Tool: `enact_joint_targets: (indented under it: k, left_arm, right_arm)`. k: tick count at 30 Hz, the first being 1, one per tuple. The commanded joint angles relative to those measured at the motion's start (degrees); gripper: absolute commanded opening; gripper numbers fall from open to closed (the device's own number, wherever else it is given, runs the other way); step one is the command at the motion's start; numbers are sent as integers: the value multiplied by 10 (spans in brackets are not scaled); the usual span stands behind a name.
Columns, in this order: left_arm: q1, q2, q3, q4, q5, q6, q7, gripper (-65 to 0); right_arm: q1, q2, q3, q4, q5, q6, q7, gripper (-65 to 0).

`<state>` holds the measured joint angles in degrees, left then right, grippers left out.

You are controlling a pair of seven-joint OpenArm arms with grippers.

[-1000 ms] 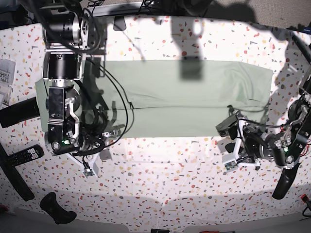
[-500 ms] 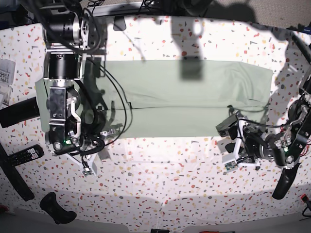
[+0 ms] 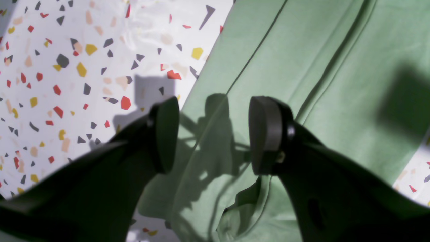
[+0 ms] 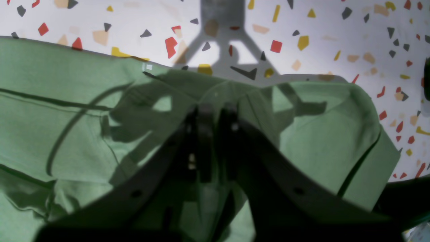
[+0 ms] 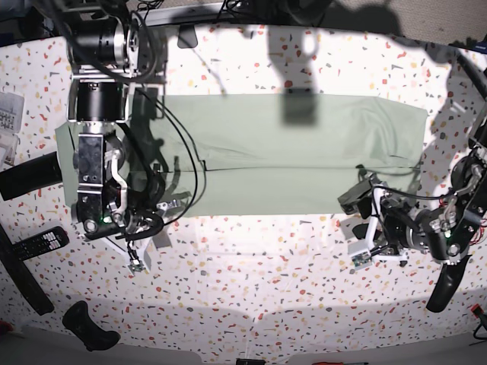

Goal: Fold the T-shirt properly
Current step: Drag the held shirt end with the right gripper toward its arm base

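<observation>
The T-shirt (image 5: 289, 152) is pale sage-green and lies folded into a long band across the table's middle. My right gripper (image 4: 216, 134) has its fingers pressed together on a raised pinch of the T-shirt (image 4: 84, 134) near a folded flap and its front edge. In the base view it (image 5: 169, 208) sits at the shirt's front edge on the left. My left gripper (image 3: 215, 134) is open, one finger over the table and one over the T-shirt (image 3: 336, 84), straddling its edge. In the base view it (image 5: 358, 222) is by the shirt's front right corner.
The terrazzo table (image 5: 259, 289) carries a remote control (image 5: 34, 245) and dark objects (image 5: 30, 175) at the left edge. A black object (image 5: 90, 325) lies at the front left. Cables (image 5: 186, 163) from the right arm hang over the shirt.
The right arm's gripper has shifted slightly at the shirt's front left edge. The left arm has not moved.
</observation>
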<state>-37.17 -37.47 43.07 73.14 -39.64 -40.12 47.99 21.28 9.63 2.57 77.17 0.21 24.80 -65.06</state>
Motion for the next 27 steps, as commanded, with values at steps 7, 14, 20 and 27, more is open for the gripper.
enact_joint_targets:
  k: [7, 14, 20, 27]
  left_arm:
    - [-19, -7, -7, 7, -5, 1, -9, -343]
    - [-19, -7, -7, 7, -5, 1, -10, -343]
    - [-19, -7, -7, 7, -5, 1, -10, -343]
    - [-19, -7, -7, 7, -5, 1, -10, -343]
  right_arm:
    - [17, 3, 1, 12, -1, -1, 7, -650]
    - [7, 3, 1, 83, 16, 14, 5, -650]
    - [-76, 3, 1, 177, 49, 39, 5, -650]
    - [-235, 5, 1, 314, 50, 115, 54, -650]
